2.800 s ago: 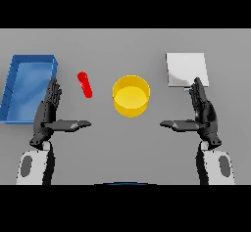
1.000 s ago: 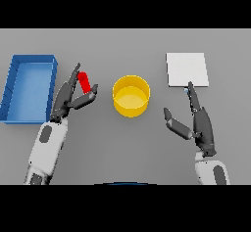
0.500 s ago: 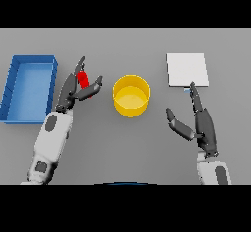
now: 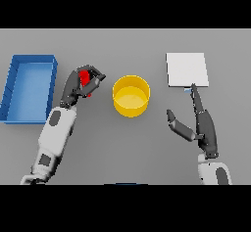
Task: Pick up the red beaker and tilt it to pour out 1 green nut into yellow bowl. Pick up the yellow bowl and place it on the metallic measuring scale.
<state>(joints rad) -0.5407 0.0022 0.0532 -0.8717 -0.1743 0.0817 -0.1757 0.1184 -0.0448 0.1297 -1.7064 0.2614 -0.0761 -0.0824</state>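
Progress check, going big to small. Table (image 4: 122,152) is grey and takes up the whole view. Blue tray (image 4: 12,86) sits at the far left, nothing visible in it, and it plays no part in the job as far as I can tell. Scale (image 4: 186,69) is the pale square plate at the far right, bare on top, so the last step clearly isn't done.

Bowl (image 4: 131,95) is yellow, upright, in the middle of the table, well apart from the scale and just right of the beaker. I can't spot a green nut inside it, so I'd say the pour hasn't happened.

Right hand (image 4: 203,126) hangs near the right edge, fingers straight and held together, thumb out to the side, holding nothing, fingertips pointing up at the near edge of the scale. It's near the bowl's side but not touching it.

Left hand (image 4: 81,84) is the busy one: fingers and thumb are curled round the beaker (image 4: 84,77), which shows only as a bit of red between them. Can't tell if it's lifted off the table or tilted yet, and the nut is too hidden to see.

So my read: grasp is about done, and lifting, tilting over the bowl, dropping one nut, then carrying the bowl to the scale are all left. Early days, really.
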